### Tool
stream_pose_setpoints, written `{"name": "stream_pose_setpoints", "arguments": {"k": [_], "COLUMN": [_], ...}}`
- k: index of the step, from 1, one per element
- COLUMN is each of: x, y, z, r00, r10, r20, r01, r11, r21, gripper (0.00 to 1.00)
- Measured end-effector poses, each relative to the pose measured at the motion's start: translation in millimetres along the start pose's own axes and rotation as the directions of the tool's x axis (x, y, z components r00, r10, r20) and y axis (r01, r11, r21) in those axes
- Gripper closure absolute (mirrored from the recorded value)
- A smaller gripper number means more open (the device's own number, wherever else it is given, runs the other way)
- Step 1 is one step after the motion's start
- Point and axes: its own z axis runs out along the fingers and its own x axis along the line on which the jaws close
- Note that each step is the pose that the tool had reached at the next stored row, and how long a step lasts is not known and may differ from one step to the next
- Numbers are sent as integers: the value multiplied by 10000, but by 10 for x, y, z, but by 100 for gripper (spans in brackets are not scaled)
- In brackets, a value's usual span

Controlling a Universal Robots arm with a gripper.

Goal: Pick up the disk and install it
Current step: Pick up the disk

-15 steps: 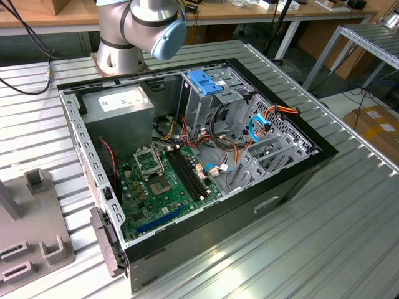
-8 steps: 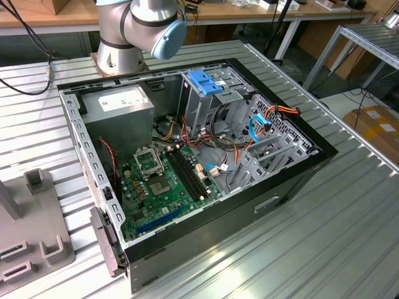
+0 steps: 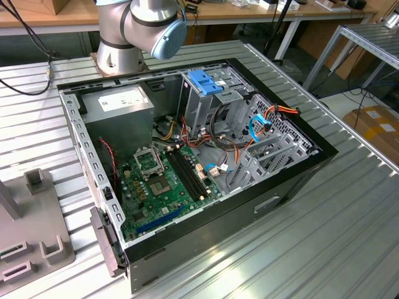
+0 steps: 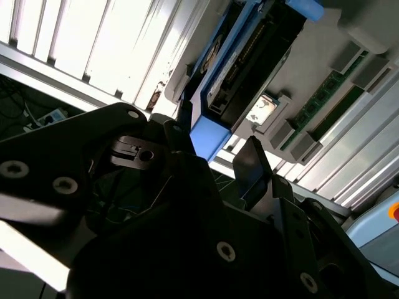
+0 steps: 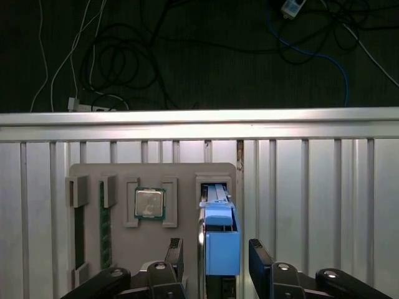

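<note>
The disk [image 5: 219, 233] stands on edge in a slot of a grey holder tray [image 5: 187, 177], its blue carrier frame facing the camera. In the second wrist view the disk [image 4: 246, 59] shows its dark connector edge and blue frame. My gripper [image 5: 217, 254] is open and straddles the disk, one fingertip [image 5: 176, 251] on each side with a small gap to the frame. The second wrist view shows the gripper [image 4: 213, 149] the same way, its jaws apart around the blue frame end.
The tray also holds a processor chip [image 5: 149, 203] and a memory stick [image 5: 105, 227]. The table's rail [image 5: 199, 121] runs just beyond the tray, with floor cables past it. The open computer case [image 3: 299, 177] holds a drive cage with blue latch [image 3: 206, 81] and a grey power supply [image 3: 118, 106].
</note>
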Motion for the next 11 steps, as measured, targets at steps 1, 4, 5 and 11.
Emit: {"name": "stream_pose_setpoints", "arguments": {"k": [1, 4, 5, 11], "x": [0, -5, -6, -11], "y": [0, 0, 1, 1], "z": [6, 73, 96, 169], "r00": [10000, 10000, 10000, 10000], "r10": [1, 0, 0, 1], "r20": [0, 0, 0, 0], "r01": [-1, 0, 0, -1], "r11": [10000, 10000, 10000, 10000], "r21": [1, 1, 1, 1], "gripper": [46, 46, 46, 46]}}
